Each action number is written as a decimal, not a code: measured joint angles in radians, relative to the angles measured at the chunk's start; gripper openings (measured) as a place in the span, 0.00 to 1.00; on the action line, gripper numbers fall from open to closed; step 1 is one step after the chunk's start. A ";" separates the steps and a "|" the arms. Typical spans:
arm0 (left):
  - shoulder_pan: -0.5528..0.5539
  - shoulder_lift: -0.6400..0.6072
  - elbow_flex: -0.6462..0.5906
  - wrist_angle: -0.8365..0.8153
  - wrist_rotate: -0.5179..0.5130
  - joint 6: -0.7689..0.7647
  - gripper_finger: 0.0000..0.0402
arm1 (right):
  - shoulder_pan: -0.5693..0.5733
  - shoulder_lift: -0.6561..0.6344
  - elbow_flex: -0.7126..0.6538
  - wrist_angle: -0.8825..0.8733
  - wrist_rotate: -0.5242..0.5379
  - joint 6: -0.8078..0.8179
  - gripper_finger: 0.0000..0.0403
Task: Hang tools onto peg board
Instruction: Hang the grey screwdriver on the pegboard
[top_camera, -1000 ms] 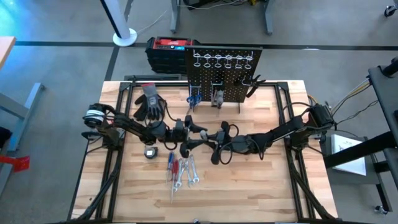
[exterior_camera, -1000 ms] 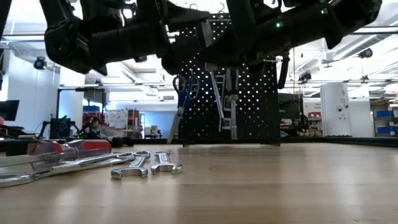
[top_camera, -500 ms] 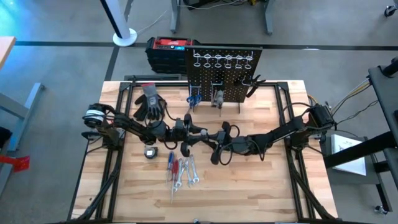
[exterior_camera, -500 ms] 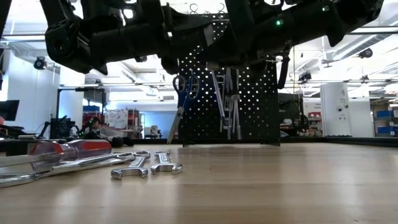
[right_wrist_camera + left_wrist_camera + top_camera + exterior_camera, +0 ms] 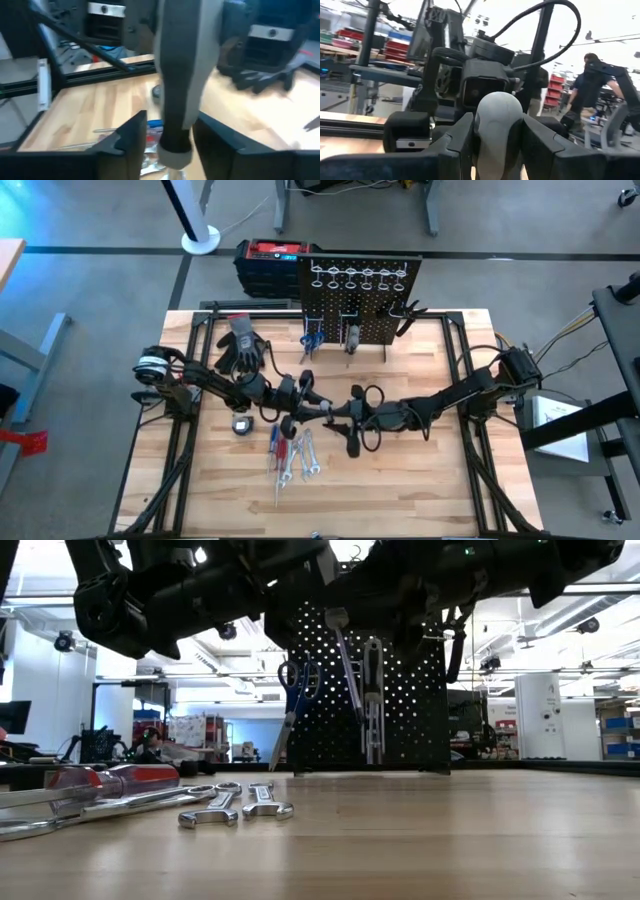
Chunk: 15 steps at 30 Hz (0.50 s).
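Note:
A tool with a grey and dark handle (image 5: pixel 497 122) stands upright between both grippers above the table's middle. Its silver shaft (image 5: pixel 347 670) slants down below them. My left gripper (image 5: pixel 308 402) is shut on the handle. My right gripper (image 5: pixel 345 418) is open, with one finger on either side of the handle (image 5: pixel 175 100) and a small gap at each. The black peg board (image 5: pixel 360 300) stands at the far edge, with blue-handled scissors (image 5: pixel 290 690) and another tool (image 5: pixel 372 700) hanging on it. Screwdrivers and wrenches (image 5: pixel 290 452) lie flat on the table. My left gripper pinches the handle between its two fingers (image 5: pixel 462 135), just below the rounded grey top end (image 5: pixel 497 107). The fingers come about level from the table's left and lie across the handle. The tool is upright and clear of the table, shaft down.
Grey-black gloves (image 5: pixel 240 345) lie at the far left. A small round object (image 5: pixel 242 423) sits near the loose tools. A red-topped black box (image 5: pixel 270 260) stands behind the board. Wrenches (image 5: pixel 235 805) and a red screwdriver (image 5: pixel 120 778) lie on the near left.
My left gripper has swung a little toward the near edge and toward the right gripper, ending at the handle. My right gripper has shifted slightly toward the near edge. In the low view the silver shaft now shows longer and more slanted below the grippers.

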 joint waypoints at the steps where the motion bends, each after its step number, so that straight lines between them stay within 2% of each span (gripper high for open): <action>1: 0.002 0.000 0.000 0.000 0.013 0.000 0.27 | 0.000 0.000 0.000 0.000 -0.001 0.008 0.30; 5: 0.004 0.000 0.000 -0.005 0.040 0.001 0.27 | -0.001 -0.001 0.000 0.000 -0.037 0.028 0.12; 10: 0.005 0.000 -0.001 -0.012 -0.008 -0.021 0.27 | -0.001 -0.003 0.000 -0.001 -0.027 0.066 0.12; 15: 0.010 -0.005 -0.006 -0.006 -0.044 -0.030 0.29 | 0.000 -0.036 -0.009 -0.015 0.043 0.101 0.12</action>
